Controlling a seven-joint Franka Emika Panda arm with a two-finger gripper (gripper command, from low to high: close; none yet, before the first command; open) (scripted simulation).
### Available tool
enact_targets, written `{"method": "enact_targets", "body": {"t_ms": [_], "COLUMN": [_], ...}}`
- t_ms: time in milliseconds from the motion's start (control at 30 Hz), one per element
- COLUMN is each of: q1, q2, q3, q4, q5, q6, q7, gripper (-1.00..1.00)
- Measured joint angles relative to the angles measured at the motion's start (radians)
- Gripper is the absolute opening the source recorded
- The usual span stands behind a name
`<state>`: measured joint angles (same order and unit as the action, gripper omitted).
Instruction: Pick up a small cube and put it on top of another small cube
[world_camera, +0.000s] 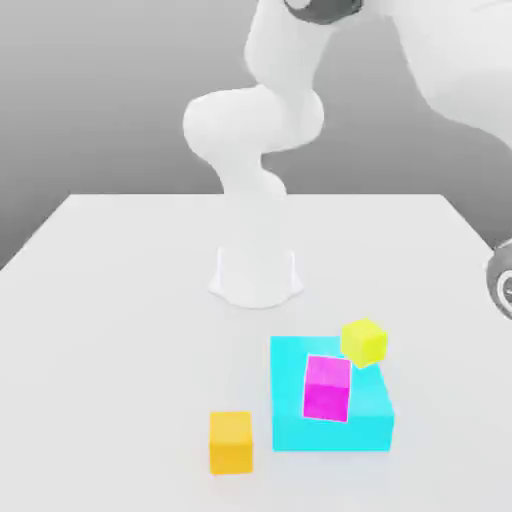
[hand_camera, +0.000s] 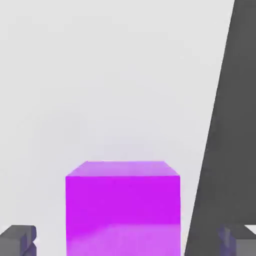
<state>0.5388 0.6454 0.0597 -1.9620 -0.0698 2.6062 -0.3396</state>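
Note:
A purple cube rests on the white surface in the hand view, between the two dark fingertips of my gripper. The jaws are open and straddle the cube, with a gap showing on each side of it. In the exterior view, a magenta cube lies on top of a large cyan block. A yellow cube sits tilted at that block's far corner. An orange-yellow cube stands on the table to the exterior view's left of the cyan block.
The white arm's base stands at the table's middle, and its links reach up and off toward the exterior view's right. A grey part of the arm shows at that edge. A dark slanted area borders the white surface beside the purple cube.

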Motion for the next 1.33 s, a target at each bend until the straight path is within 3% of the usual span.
{"method": "enact_targets", "body": {"t_ms": [200, 333, 700, 1067, 1200, 1233, 1333], "q1": [0.001, -0.009, -0.092, -0.237, -0.249, -0.249, -0.249], "q2": [0.000, -0.123, -0.504, -0.888, -0.806, -0.773, -0.773], "q3": [0.000, 0.006, -0.091, -0.124, -0.125, -0.126, -0.126], "q4": [0.000, -0.035, -0.360, -0.697, -0.748, -0.757, -0.757], "q5": [0.001, 0.017, 0.129, 0.058, 0.057, 0.058, 0.058], "q6": [-0.002, -0.091, -0.155, -0.192, -0.057, -0.016, -0.016], "q7": [-0.002, -0.003, 0.230, 0.588, 0.612, 0.612, 0.612], "gripper": [-1.00, -1.00, -1.00, -1.00, -1.00, 1.00, 1.00]}}
